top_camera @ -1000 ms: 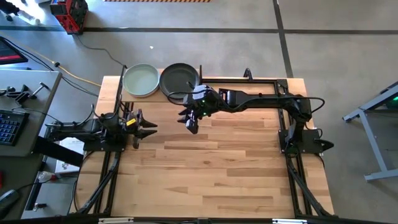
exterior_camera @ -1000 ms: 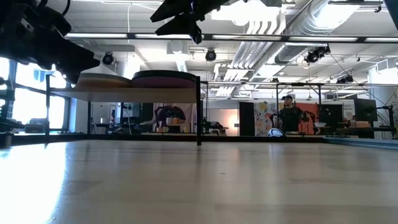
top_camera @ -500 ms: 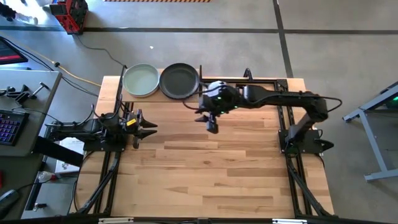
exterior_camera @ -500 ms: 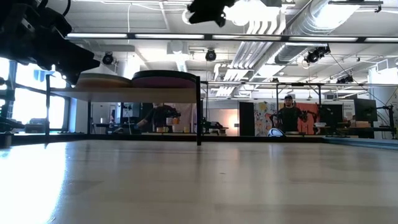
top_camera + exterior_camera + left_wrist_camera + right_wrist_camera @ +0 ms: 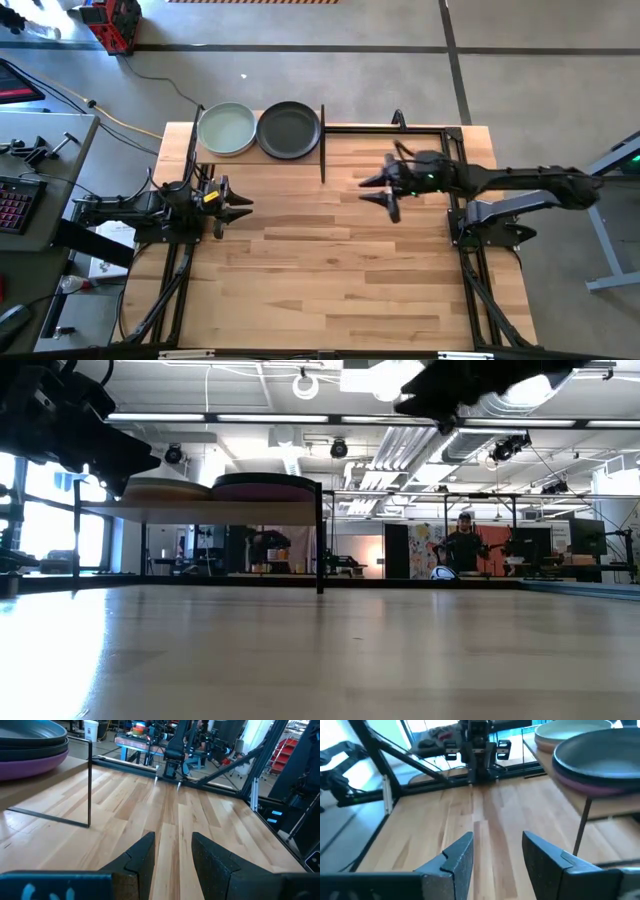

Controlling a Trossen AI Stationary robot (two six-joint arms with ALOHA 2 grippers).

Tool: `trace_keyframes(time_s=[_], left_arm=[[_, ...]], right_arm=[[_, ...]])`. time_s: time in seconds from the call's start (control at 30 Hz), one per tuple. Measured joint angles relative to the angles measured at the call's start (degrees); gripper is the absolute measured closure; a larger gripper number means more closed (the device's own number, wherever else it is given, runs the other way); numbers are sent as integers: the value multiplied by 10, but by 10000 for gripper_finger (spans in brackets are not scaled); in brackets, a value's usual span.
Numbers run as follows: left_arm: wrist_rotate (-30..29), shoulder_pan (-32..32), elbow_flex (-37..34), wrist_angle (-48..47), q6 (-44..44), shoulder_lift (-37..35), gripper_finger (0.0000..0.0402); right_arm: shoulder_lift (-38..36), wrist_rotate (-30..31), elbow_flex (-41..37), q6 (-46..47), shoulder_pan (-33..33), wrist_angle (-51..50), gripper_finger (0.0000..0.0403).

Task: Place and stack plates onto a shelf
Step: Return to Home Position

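Two stacks of plates sit side by side on the shelf (image 5: 200, 512), which stands at the upper left of the table (image 5: 340, 280) in the high view. Its long axis runs left to right along the table's top edge. The left stack is topped by a sage green plate (image 5: 226, 130) and the right stack by a dark grey plate (image 5: 289, 130), the two rims just beside each other. All the plates lie flat, rims up. In the left wrist view a purple plate (image 5: 30, 762) shows under the dark ones of the near stack, close to the shelf's edge and left of a thin black post (image 5: 90, 782).

Most of the tabletop is bare wood, from the shelf's lower edge down to the bottom of the high view and across to the right edge.

The right gripper (image 5: 378, 198) hangs over the upper middle of the table, to the right of the shelf's end post and well apart from the plates. Its fingers point left, partly open, with nothing between them. The left gripper (image 5: 243, 205) is near the table's left edge, below the sage green stack. It points right along the boards, its fingers parted and empty. In the low view both grippers are above the level of the shelf panel.
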Motion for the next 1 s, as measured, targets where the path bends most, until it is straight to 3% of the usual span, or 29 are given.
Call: trace_keyframes(time_s=[0.37,1.0], left_arm=[[0,0,0,0,0,0,284],[0,0,0,0,0,0,284]], right_arm=[[-216,1,-217,71,0,39,251],[-447,0,-350,91,0,40,251]])
